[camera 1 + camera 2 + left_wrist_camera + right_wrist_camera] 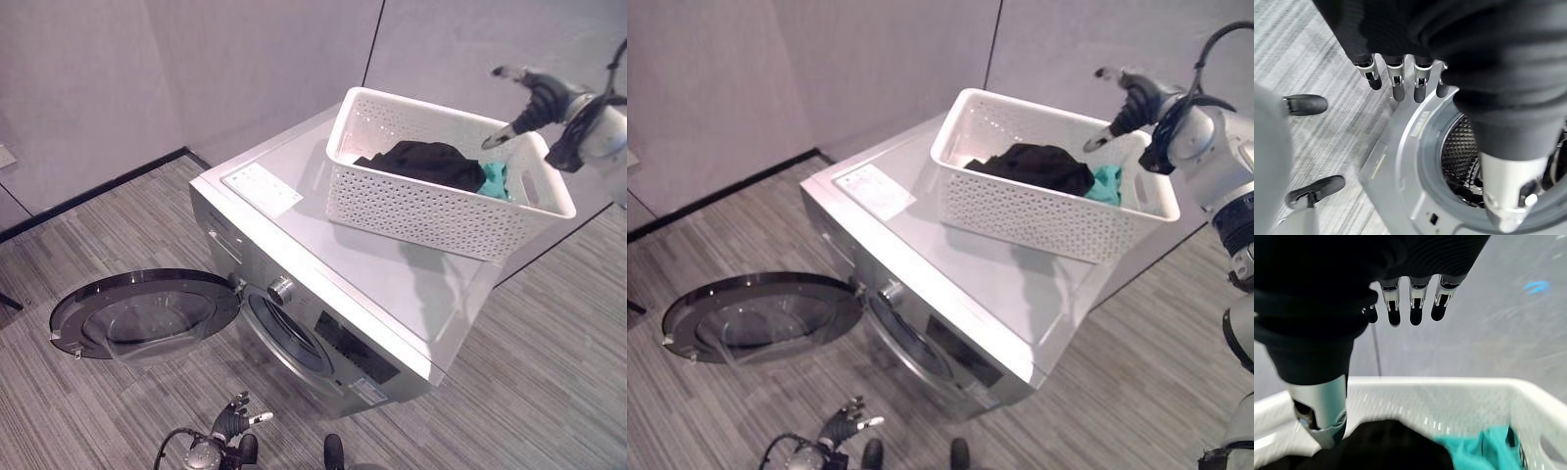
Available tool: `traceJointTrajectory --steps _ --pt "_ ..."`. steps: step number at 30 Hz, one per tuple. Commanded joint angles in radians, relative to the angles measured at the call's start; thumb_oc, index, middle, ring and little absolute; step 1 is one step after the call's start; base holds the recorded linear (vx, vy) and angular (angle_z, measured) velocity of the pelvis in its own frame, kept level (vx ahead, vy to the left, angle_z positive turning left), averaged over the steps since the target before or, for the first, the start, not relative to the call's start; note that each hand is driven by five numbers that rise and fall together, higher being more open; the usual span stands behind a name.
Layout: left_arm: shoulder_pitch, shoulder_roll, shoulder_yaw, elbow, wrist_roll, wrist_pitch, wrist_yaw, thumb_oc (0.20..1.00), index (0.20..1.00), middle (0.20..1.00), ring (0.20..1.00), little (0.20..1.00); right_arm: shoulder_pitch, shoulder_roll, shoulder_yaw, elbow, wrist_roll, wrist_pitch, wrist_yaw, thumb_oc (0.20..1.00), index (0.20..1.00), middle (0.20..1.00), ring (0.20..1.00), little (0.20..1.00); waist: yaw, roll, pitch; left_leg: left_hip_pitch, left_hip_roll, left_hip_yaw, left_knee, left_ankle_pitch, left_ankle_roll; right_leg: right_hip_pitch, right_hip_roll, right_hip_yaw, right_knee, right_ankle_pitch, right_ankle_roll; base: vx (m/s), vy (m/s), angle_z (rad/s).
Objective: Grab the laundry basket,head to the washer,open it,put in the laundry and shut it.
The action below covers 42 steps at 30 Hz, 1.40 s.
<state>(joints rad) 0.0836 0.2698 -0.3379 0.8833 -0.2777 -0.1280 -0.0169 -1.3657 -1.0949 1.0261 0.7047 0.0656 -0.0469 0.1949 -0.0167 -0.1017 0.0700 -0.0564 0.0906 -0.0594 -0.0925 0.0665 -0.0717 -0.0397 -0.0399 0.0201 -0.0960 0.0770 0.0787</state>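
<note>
On the far left the round washer door (145, 315) hangs swung wide open over the grey floor (88, 245). Low beside it, the left robot hand (1396, 78) hovers in front of the bare drum opening (1462, 156), fingers straight and holding nothing. The silver washer (323, 284) carries the white laundry basket (431, 206) on its top, with black clothing (426, 162) and a teal garment (495, 179) inside. Above the basket's right end the right robot hand (1132, 98) hangs open and empty.
</note>
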Motion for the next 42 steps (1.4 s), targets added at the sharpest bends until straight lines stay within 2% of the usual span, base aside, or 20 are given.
traceJointTrajectory --steps 1,5,11,17,28,34,42 --pt "-0.046 0.028 -0.014 0.045 -0.027 -0.027 -0.007 1.000 1.000 1.000 1.000 1.000 -0.090 -0.082 0.039 0.065 0.010 -0.002 0.008 1.000 1.000 1.000 1.000 1.000 0.023 -0.030 -0.007 0.038 0.087 0.033 0.005 -0.054 -0.050 0.009 -0.046 -0.015 0.039 -0.103 0.045 0.02 -0.026 0.09" --pt "-0.053 0.021 -0.006 0.078 -0.033 -0.026 -0.001 1.000 1.000 1.000 1.000 1.000 -0.081 -0.047 0.018 0.137 -0.009 0.002 -0.006 1.000 1.000 1.000 1.000 1.000 0.029 -0.025 -0.002 0.034 0.088 0.029 0.005 -0.050 -0.052 0.008 -0.045 -0.016 0.036 -0.105 0.042 0.01 -0.018 0.04" --pt "-0.058 0.019 0.019 0.139 -0.066 -0.029 0.008 1.000 1.000 1.000 1.000 1.000 -0.075 0.046 -0.055 0.385 -0.047 0.018 -0.045 1.000 1.000 1.000 1.000 1.000 0.050 -0.012 0.004 0.012 0.086 0.011 0.005 -0.037 -0.056 0.005 -0.041 -0.034 0.025 -0.106 0.036 0.02 -0.037 0.04" --pt "-0.054 0.025 0.021 0.142 -0.082 -0.032 0.009 1.000 1.000 1.000 1.000 1.000 -0.074 0.083 -0.075 0.495 -0.076 0.026 -0.045 1.000 1.000 1.000 1.000 1.000 0.067 -0.002 0.009 -0.003 0.083 -0.006 0.005 -0.029 -0.058 0.005 -0.040 -0.047 0.021 -0.110 0.032 0.02 -0.029 0.11" --pt "-0.055 0.029 0.036 0.193 -0.088 -0.024 0.005 1.000 1.000 1.000 1.000 1.000 -0.061 0.114 -0.023 0.508 -0.141 0.037 0.015 1.000 1.000 1.000 1.000 1.000 0.087 -0.009 0.024 -0.014 0.094 -0.026 0.005 -0.010 -0.066 0.004 -0.028 -0.070 0.026 -0.124 0.023 0.03 -0.019 0.11" --pt "-0.067 0.024 0.040 0.215 -0.090 -0.021 0.003 1.000 1.000 1.000 1.000 1.000 0.006 0.130 -0.034 0.521 -0.163 0.043 0.050 1.000 1.000 1.000 1.000 1.000 0.096 -0.013 0.037 -0.018 0.105 -0.032 0.005 0.001 -0.070 0.004 -0.019 -0.077 0.028 -0.132 0.017 0.01 -0.012 0.03" --pt "-0.069 0.045 0.034 0.184 -0.093 -0.026 -0.004 1.000 1.000 1.000 1.000 1.000 0.045 0.123 -0.021 0.552 -0.152 0.057 0.127 1.000 1.000 1.000 1.000 1.000 0.117 -0.002 0.056 -0.043 0.103 -0.049 0.005 0.017 -0.075 -0.010 -0.016 -0.090 0.022 -0.130 0.017 0.00 -0.004 0.02"
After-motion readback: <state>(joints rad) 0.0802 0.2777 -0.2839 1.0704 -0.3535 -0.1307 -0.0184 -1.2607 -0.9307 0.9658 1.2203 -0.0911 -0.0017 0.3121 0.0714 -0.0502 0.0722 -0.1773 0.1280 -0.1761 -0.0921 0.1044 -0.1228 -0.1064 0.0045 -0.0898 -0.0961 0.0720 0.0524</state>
